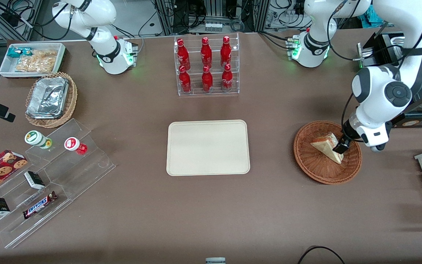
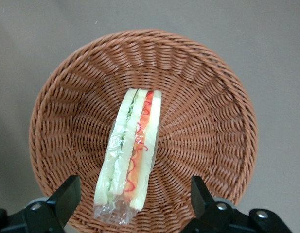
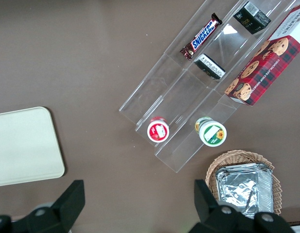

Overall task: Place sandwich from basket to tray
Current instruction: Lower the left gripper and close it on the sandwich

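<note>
A: Materials?

B: Basket [image 2: 67, 97] is reddish-brown woven wicker, round and shallow. Sandwich [image 2: 130, 150] is a pale bread wedge in clear wrap, with red and green layers along its cut edge. Tray [image 1: 208, 147] is flat, cream, round-cornered and low-rimmed.

A: Room?

B: Bare brown table [image 1: 269, 205] between basket and tray at centre frame.

A: Your pincer?

B: My gripper [image 2: 132, 199] hangs over the basket, fingers [image 2: 67, 196] apart, well above the sandwich without touching it.
</note>
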Controlling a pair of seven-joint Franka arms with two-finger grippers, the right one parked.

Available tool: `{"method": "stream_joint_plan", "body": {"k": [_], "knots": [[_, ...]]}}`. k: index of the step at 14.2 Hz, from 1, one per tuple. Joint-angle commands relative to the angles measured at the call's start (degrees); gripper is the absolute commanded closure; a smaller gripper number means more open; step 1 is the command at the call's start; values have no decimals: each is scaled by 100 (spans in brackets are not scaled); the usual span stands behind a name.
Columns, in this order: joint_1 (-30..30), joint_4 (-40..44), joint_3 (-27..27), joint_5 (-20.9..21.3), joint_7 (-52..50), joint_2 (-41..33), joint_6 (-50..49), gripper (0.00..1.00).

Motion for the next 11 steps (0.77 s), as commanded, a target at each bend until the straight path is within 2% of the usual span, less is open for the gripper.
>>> {"method": "stream_joint_plan", "body": {"k": [1,7,8,10,11], "knots": [[-16,-29,3,-15,-376,184,121,0],[-104,-38,-24,-15,-534,615,289,0],[-113,-30,-24,-24,-630,642,271,16],[-113,-38,-24,-15,-684,616,175,71],[-156,-30,-24,-15,-649,581,87,87]]}}
